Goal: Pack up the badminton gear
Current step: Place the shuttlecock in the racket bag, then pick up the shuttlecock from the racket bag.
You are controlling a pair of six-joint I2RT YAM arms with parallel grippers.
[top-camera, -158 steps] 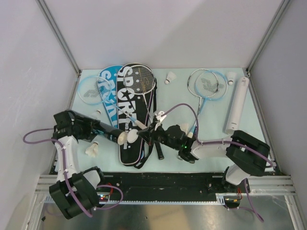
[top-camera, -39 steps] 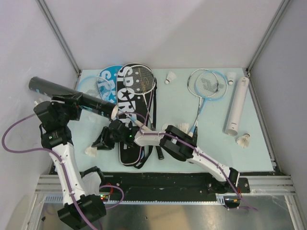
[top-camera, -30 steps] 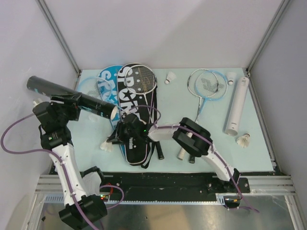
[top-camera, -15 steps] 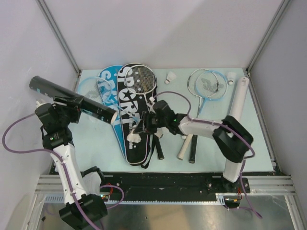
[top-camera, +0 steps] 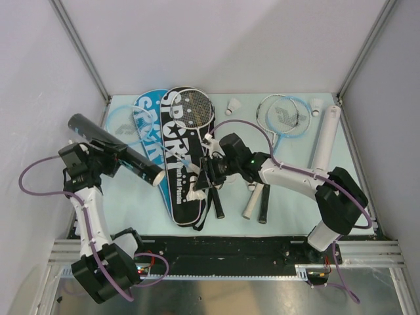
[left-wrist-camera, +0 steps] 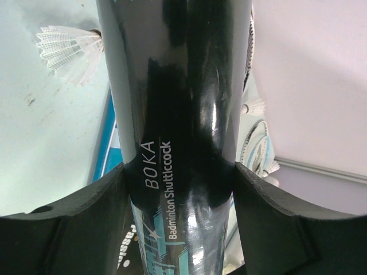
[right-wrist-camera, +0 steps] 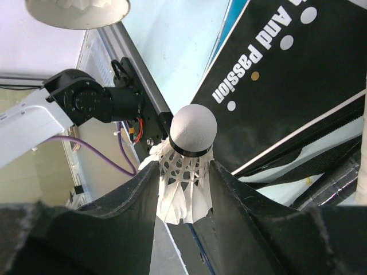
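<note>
My left gripper (top-camera: pixel 108 156) is shut on the black shuttlecock tube (top-camera: pixel 118 149), marked "BOKA Badminton Shuttlecock" (left-wrist-camera: pixel 183 143), and holds it slanted above the table's left side. Its lower end (top-camera: pixel 159 177) points toward the centre. My right gripper (top-camera: pixel 202 178) is shut on a white feather shuttlecock (right-wrist-camera: pixel 189 157), cork outward, above the black "SPORT" cover (top-camera: pixel 180 154). The gripper also shows in the right wrist view (right-wrist-camera: pixel 183 183). A racket head (top-camera: pixel 195 108) lies on that cover. The blue cover (top-camera: pixel 146 121) lies beside it.
A white tube (top-camera: pixel 325 141) lies along the right edge. Loose shuttlecocks sit at the back (top-camera: pixel 233 105) and back right (top-camera: pixel 317 105). A blue-framed racket (top-camera: pixel 282 115) lies at centre right, with handles (top-camera: pixel 254 200) near the front. Another shuttlecock (left-wrist-camera: pixel 66 46) lies under the black tube.
My right gripper has carried the shuttlecock from the table's left part rightward, over the black cover. My left arm has swung the black tube lower and to the right.
</note>
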